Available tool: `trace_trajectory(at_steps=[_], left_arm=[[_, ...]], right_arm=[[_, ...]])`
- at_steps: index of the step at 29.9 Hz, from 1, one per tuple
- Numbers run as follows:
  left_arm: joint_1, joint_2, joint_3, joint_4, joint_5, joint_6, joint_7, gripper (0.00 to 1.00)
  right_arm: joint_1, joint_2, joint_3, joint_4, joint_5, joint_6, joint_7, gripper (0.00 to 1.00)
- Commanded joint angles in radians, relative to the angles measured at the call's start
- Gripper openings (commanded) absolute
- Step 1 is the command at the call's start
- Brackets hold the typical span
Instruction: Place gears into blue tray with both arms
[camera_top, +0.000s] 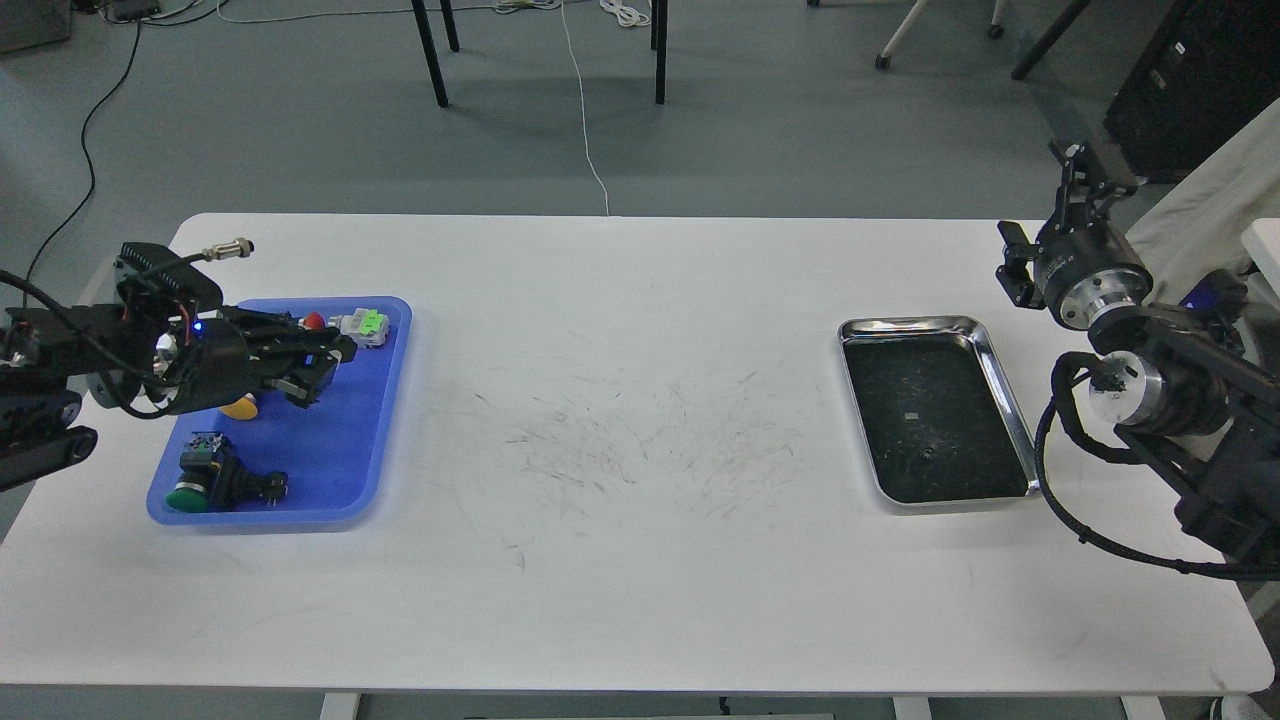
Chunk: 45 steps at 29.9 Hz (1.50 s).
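The blue tray (340, 470) lies at the table's left end. My left gripper (322, 374) hangs over the tray's far half, pointing right. Its dark fingers blur together, so I cannot tell whether they are open or whether they hold anything. I cannot make out any gear for certain. A tiny pale speck (930, 452) lies in the steel tray and is too small to identify. My right gripper (1082, 168) points roughly level past the table's far right corner, well away from both trays. Its fingers are spread wide open.
Push-button switches lie in the blue tray: a red-capped one (314, 321), a green-and-white one (366, 325), a yellow cap (240, 408) and a green-capped one (205, 480). The steel tray (1005, 395) sits at the right. Chair legs and cables are beyond the table.
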Motion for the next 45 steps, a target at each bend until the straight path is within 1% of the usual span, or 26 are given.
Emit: trace_trajectory(at_steps=[1, 3, 6, 10, 17, 21, 34, 39, 45], left_arm=[[0.039, -0.008, -0.010, 0.079, -0.002, 0.001, 0.000, 0.18], [0.068, -0.025, -0.012, 0.107, -0.003, 0.001, 0.000, 0.18], [0.079, -0.039, -0.029, 0.133, -0.002, -0.001, 0.000, 0.18], [0.103, -0.057, -0.039, 0.139, -0.007, 0.001, 0.000, 0.18], [0.136, -0.092, -0.049, 0.205, -0.010, -0.001, 0.000, 0.18], [0.157, -0.109, -0.052, 0.222, -0.016, -0.001, 0.000, 0.18], [0.163, -0.132, -0.067, 0.261, -0.031, -0.002, 0.000, 0.19], [0.177, -0.134, -0.073, 0.279, -0.042, -0.004, 0.000, 0.20], [0.189, -0.146, -0.075, 0.305, -0.054, -0.005, 0.000, 0.24]], right_arm=[[-0.002, -0.002, 0.001, 0.013, 0.000, -0.005, 0.000, 0.98], [-0.004, -0.011, 0.001, 0.018, 0.000, -0.006, 0.000, 0.98], [-0.002, -0.019, 0.001, 0.018, 0.000, -0.006, 0.000, 0.98], [-0.002, -0.025, 0.001, 0.027, 0.000, -0.006, 0.000, 0.98], [-0.004, -0.032, 0.000, 0.030, -0.002, -0.006, 0.000, 0.98], [-0.004, -0.032, 0.000, 0.028, -0.002, -0.006, 0.000, 0.98], [-0.007, -0.034, 0.000, 0.028, -0.002, -0.006, 0.000, 0.98], [-0.008, -0.034, 0.000, 0.028, -0.002, -0.006, 0.000, 0.98], [-0.010, -0.034, 0.000, 0.030, -0.002, -0.006, 0.000, 0.98]])
